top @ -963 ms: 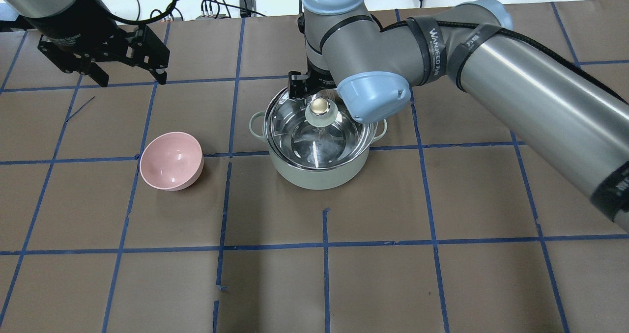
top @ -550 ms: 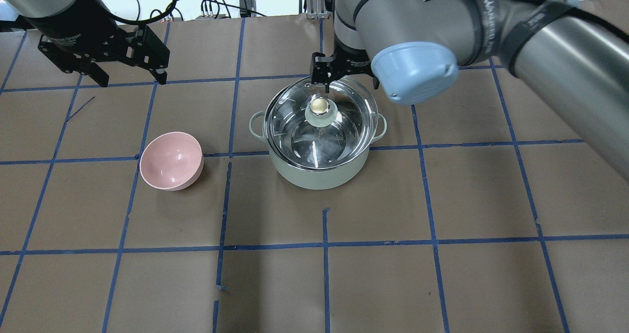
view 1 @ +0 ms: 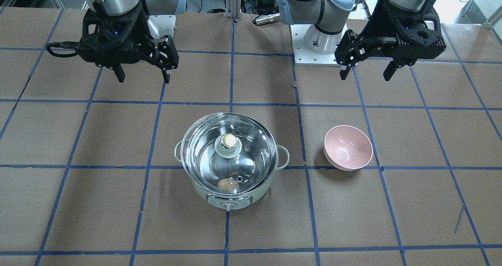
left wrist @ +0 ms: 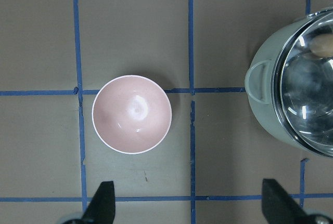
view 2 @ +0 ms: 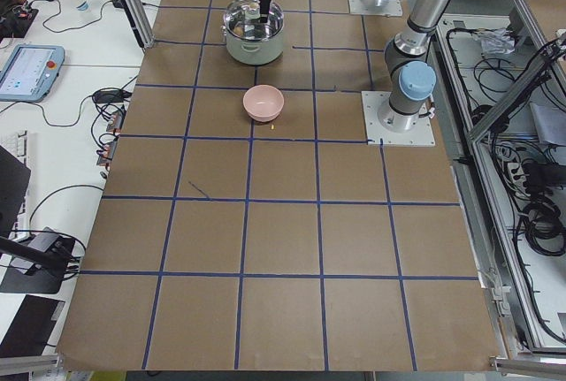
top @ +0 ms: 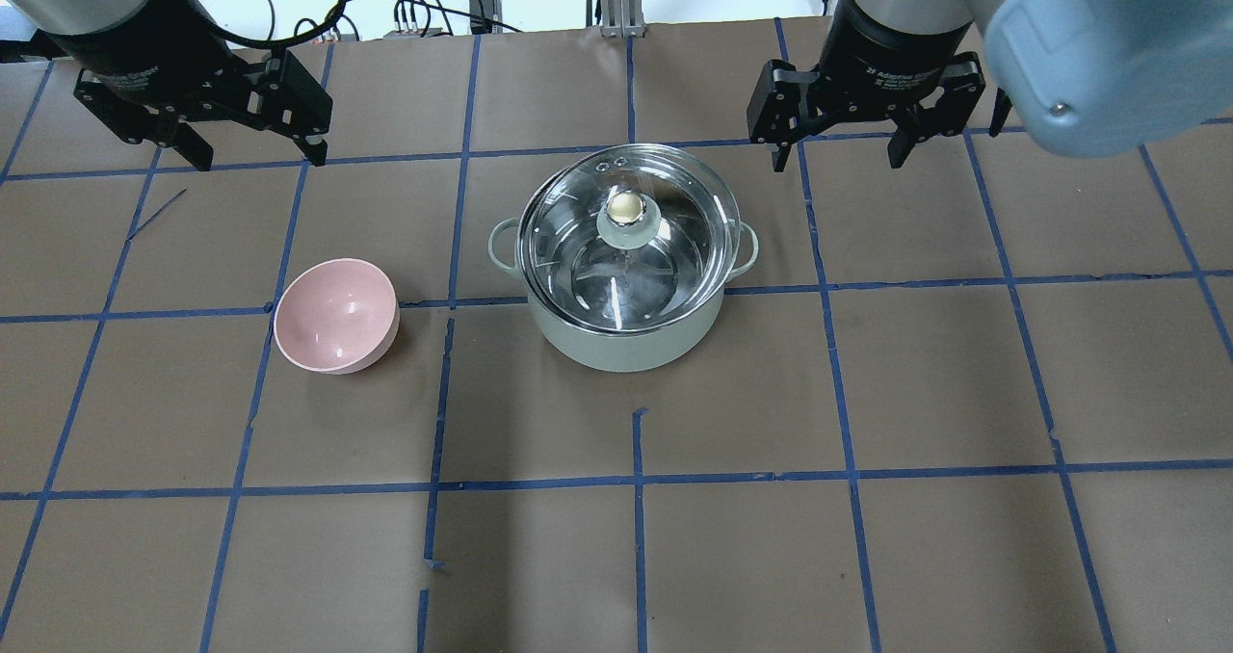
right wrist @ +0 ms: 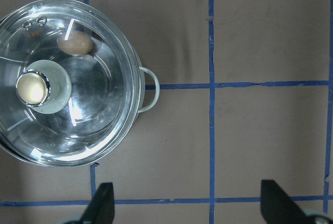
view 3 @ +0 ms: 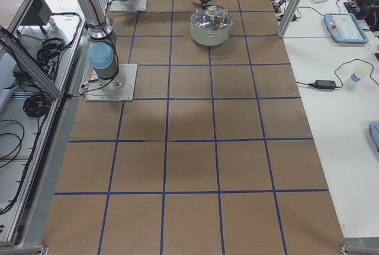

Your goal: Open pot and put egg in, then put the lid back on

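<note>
Egg (view 1: 224, 184) is in the pot (view 1: 255, 195), resting on the steel floor close to the wall on the control knob (view 1: 228, 205) side and visible through the glass. Lid (view 1: 251, 152) sits on the pot's rim, cream knob (view 1: 228, 141) upright at its centre. In the right wrist view the lid's edge looks slightly off-centre against the rim, though glare makes it hard to say whether it is fully seated. Pink bowl (view 1: 348, 147) stands beside the pot on the robot's left, not touching it.

Farther back, both arms hang above the table (view 1: 411, 203), well apart from the pot. Right gripper (view 1: 144, 79): fingers spread wide, holding nothing. Left gripper (view 1: 365, 75): likewise spread, nothing held.

Judgement: opening, egg drop and re-lidding all appear done, so the task is at or near its end. The next move, if any, calls only for a check of the lid's seat. A correction would need the right gripper centred over the cream knob, then a straight descent and a gentle nudge.
</note>
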Robot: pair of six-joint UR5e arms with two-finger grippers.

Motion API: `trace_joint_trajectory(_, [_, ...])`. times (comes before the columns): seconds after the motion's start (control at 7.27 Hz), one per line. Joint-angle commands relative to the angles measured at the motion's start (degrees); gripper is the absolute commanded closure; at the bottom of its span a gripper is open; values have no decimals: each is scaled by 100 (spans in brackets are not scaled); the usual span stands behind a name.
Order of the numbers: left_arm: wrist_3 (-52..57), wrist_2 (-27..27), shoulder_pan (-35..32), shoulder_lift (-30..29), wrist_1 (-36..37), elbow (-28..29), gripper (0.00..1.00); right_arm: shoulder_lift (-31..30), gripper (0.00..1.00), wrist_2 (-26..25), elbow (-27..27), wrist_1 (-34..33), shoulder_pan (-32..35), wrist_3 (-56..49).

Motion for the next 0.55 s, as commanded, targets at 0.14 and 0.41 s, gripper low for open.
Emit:
trace_joint_trajectory(0.14, [17, 9, 0, 0, 0, 0, 0, -36, 0, -40, 7, 3, -31, -121])
trace_joint_trajectory(0.41, [0, 61, -18, -9, -53, 0, 0, -53, 0, -5, 7, 46, -205, -121])
